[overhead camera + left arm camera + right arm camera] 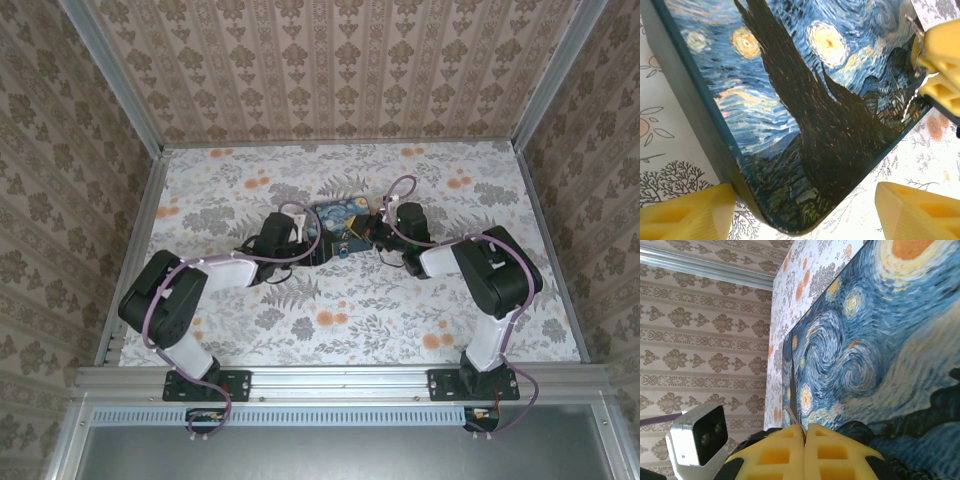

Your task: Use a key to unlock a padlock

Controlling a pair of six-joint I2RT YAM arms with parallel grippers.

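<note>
Yellow fingers, left: my left end effector (800,216) is spread wide, with one finger (685,216) on either side of a rounded corner of the tin box (805,100). I cannot tell whether either finger touches it.
Yellow fingers, right: my right end effector (804,432) is pressed together, pinching the key (792,416). The key is a thin metallic sliver jutting out between the fingertips, just beside the tin's edge.
Tin box: painted in blue-and-yellow swirls with a dark cypress shape. It lies flat near the middle of the counter (250,180), between my two end effectors.
Left wrist view: my right fingers (942,55) sit at the tin's opposite edge, with small bright metal pieces (916,47) at their tips.
Padlock: too small to make out with certainty. From above, a small dark piece (345,248) sits at the tin's near edge.
Counter: floral print in grey and orange.
Cables: purple cables (400,185) loop along both arms.
</note>
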